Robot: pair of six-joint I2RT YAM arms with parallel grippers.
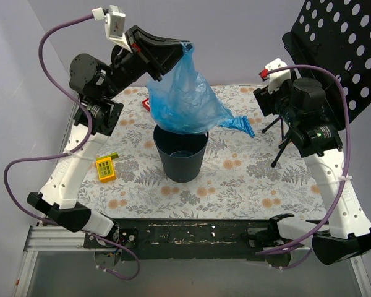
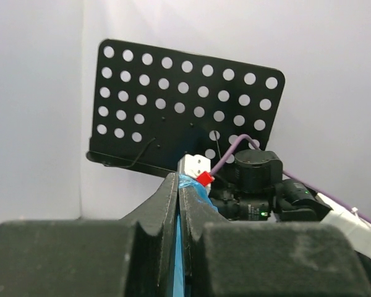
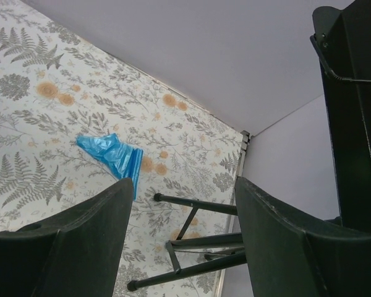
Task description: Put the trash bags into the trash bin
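left hand [image 1: 183, 52] pinches trash bag [image 1: 185, 102] over trash bin [image 1: 180, 162], perhaps touching rim.

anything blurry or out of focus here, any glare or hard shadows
Top external: even soft light, sharp throughout, no glare on the trash bin. Left wrist: near finger pads blurred, music stand crisp. Right wrist: dark near fingers soft, folded trash bag sharp.

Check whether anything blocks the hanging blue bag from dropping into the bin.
Nothing visible does. The trash bag, pinched in the left gripper, hangs straight above the trash bin, its lower edge at the open rim. The music stand stands off to the right, clear of that path.
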